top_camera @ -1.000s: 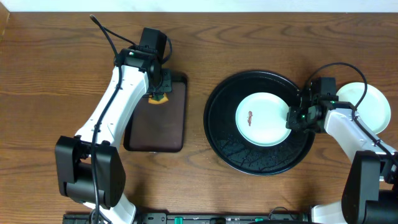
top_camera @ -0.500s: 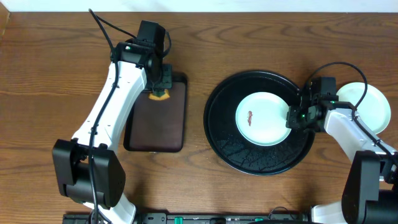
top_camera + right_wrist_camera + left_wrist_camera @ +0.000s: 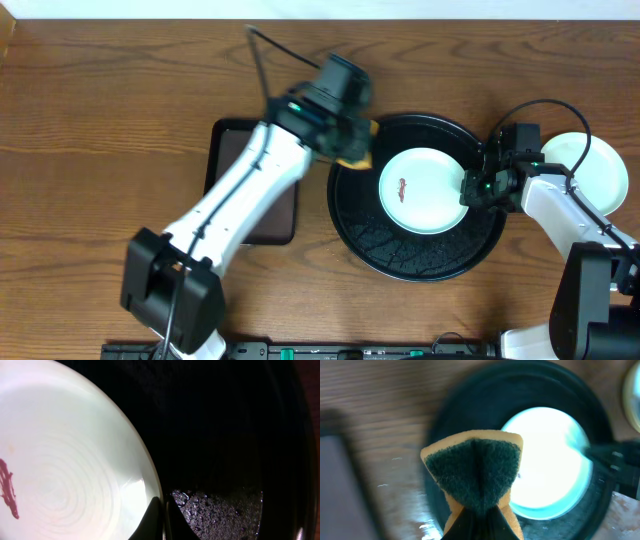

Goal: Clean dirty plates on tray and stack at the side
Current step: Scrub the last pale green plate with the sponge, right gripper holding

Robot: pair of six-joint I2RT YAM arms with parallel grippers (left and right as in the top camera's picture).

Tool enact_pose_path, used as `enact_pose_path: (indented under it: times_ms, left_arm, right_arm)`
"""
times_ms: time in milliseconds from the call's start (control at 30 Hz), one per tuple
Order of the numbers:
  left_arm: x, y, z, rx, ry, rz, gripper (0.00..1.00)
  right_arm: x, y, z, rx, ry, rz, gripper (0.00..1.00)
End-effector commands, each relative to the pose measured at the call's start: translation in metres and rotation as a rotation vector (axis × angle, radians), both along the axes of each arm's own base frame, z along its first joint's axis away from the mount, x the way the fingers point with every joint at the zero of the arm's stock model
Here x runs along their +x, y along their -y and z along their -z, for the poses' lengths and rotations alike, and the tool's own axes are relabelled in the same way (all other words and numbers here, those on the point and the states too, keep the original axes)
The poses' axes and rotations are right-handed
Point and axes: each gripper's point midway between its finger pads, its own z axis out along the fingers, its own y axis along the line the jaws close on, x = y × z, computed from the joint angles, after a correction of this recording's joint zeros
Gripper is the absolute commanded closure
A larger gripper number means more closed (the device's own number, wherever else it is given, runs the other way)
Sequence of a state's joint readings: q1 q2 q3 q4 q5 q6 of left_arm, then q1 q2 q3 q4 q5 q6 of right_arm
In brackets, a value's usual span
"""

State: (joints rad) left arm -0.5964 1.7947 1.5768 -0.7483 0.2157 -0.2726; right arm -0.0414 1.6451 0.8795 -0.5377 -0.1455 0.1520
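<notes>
I am squeezing my left hand [image 3: 476,522] shut on the sponge [image 3: 472,467], folding it so the green scrubbing side is facing up. I am hanging it over the left rim of the tray [image 3: 400,255], just beside the plate [image 3: 425,190] and not yet touching it. The plate is lying in the middle of the tray with a red-brown smear [image 3: 402,187] near its centre. I am pinching my right hand [image 3: 162,517] closed on the plate's right edge.

I am judging the risks like this. The pinch is only catching a thin lip, so a hard push with the sponge could be sliding the plate out of it or tipping it up. The tray floor is looking wet, which is making a slide more likely. A folded sponge could also be twisting in my grip and missing the smear.

Room is good on my left side: bare table [image 3: 100,120] and the brown tray [image 3: 280,220] are well apart from the work. On the right it is tight, with another plate [image 3: 590,170] lying just past the tray's rim behind my right hand.
</notes>
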Motion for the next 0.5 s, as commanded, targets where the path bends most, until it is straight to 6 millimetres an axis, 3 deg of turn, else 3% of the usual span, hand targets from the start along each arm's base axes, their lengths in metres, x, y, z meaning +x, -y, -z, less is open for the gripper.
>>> enact_pose_path:
  times_ms: [0, 233, 467]
  left_arm:
    - [-0.016, 0.029, 0.021, 0.047, -0.001, 0.023, 0.93]
    - [-0.032, 0.063, 0.066, 0.154, 0.016, 0.097, 0.93]
    - [-0.025, 0.064, 0.105, 0.244, 0.024, 0.1, 0.93]
  right_arm:
    - [-0.003, 0.0, 0.001, -0.002, -0.008, 0.009, 0.99]
    - [-0.007, -0.006, 0.002, 0.03, -0.023, 0.0, 0.99]
    - [-0.008, -0.015, 0.001, 0.059, -0.028, -0.021, 0.99]
